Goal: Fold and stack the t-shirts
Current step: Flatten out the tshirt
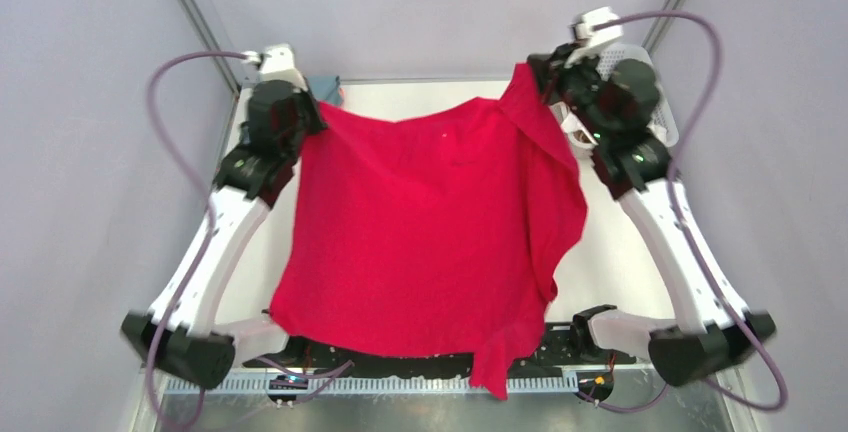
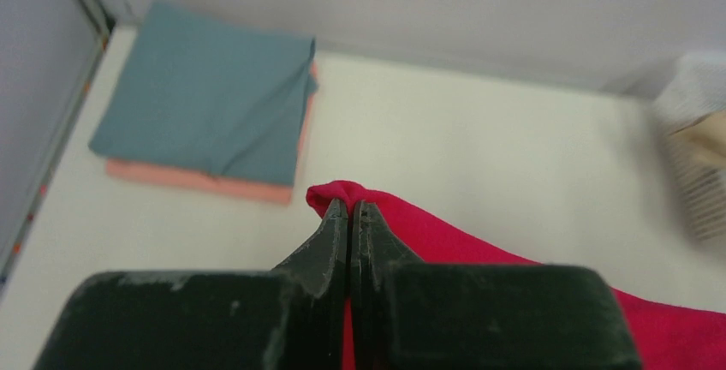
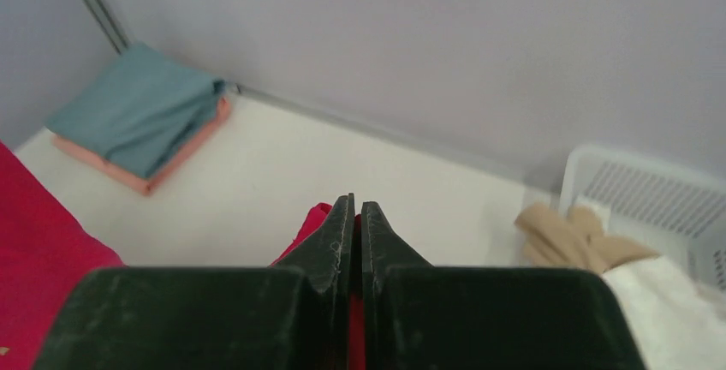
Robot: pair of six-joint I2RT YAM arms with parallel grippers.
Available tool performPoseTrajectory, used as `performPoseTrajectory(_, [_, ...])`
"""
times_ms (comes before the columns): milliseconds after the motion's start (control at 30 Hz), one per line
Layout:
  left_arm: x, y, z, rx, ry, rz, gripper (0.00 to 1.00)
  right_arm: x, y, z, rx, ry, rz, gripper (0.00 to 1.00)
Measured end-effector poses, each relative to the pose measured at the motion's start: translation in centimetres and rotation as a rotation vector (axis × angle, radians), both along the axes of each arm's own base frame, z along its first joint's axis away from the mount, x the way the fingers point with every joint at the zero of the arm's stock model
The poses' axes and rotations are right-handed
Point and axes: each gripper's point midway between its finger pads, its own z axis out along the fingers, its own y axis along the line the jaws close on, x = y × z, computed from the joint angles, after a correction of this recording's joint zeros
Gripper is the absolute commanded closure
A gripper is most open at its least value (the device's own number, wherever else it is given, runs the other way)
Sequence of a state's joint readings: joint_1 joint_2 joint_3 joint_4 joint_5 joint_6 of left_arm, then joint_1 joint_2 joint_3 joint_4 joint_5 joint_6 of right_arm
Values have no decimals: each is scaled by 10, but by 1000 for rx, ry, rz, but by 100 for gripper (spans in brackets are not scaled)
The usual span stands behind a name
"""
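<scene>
The bright red t-shirt (image 1: pixel 430 232) hangs spread out between my two grippers, above the table; its lower edge reaches the near edge. My left gripper (image 2: pixel 350 207) is shut on a bunched top corner of the red t-shirt (image 2: pixel 445 237). My right gripper (image 3: pixel 354 203) is shut on the other top corner of the red t-shirt (image 3: pixel 312 220). The folded grey-teal t-shirt (image 2: pixel 210 96) lies on the folded salmon pink t-shirt (image 2: pixel 205 183) at the far left corner. The beige t-shirt (image 3: pixel 574 237) and the white t-shirt (image 3: pixel 668 310) spill from the basket.
The white lattice basket (image 3: pixel 651 190) stands at the far right corner, behind my right arm (image 1: pixel 640 152). A metal frame post (image 3: pixel 94 2) rises at the far left. The table (image 2: pixel 514 156) is off-white, with grey walls close around it.
</scene>
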State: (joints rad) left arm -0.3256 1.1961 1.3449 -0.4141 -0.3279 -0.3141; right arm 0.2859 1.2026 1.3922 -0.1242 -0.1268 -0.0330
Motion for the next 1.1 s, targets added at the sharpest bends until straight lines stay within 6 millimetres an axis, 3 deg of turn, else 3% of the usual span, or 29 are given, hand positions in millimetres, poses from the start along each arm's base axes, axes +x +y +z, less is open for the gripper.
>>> performPoseTrajectory(33, [13,0,-40,21,93,10,100,14,0,-24,-12,55,-15,95])
performPoseTrajectory(100, [31,5,-112,40,266,33,100,51,-1,-97,-31,212,-50,94])
performPoseTrajectory(133, [40,9,-146,40,353,50,100,63,-2,-124,-34,268,-65,93])
performPoseTrajectory(167, [48,12,-176,35,427,63,100,79,-4,-160,-37,344,-83,91])
performPoseTrajectory(233, [63,15,-222,7,556,77,100,101,-6,-211,-41,441,-102,90])
performPoseTrajectory(333, [94,14,-257,-31,640,85,99,128,-4,-281,-50,559,-108,89])
performPoseTrajectory(433, [120,9,-263,-52,643,82,97,156,1,-321,-66,620,-108,88])
performPoseTrajectory(500, [138,5,-257,-63,622,77,93,179,6,-331,-70,618,-106,85])
performPoseTrajectory(567, [153,2,-250,-77,597,78,84,204,11,-331,-69,590,-104,83])
performPoseTrajectory(700, [174,-3,-239,-120,574,73,44,242,20,-314,-66,520,-98,74])
performPoseTrajectory(767, [182,-2,-236,-131,566,74,18,261,23,-300,-67,473,-98,49])
performPoseTrajectory(800, [184,-1,-234,-135,562,77,6,269,25,-295,-67,456,-100,21])
performPoseTrajectory(867, [187,2,-226,-143,556,84,1,283,26,-280,-64,417,-106,5])
performPoseTrajectory(900, [190,2,-216,-148,544,82,0,291,27,-270,-66,392,-109,3])
performPoseTrajectory(1033, [196,3,-172,-159,470,69,1,296,29,-244,-65,362,-109,5])
performPoseTrajectory(1100, [183,5,-151,-158,452,62,0,284,28,-237,-80,386,-107,5])
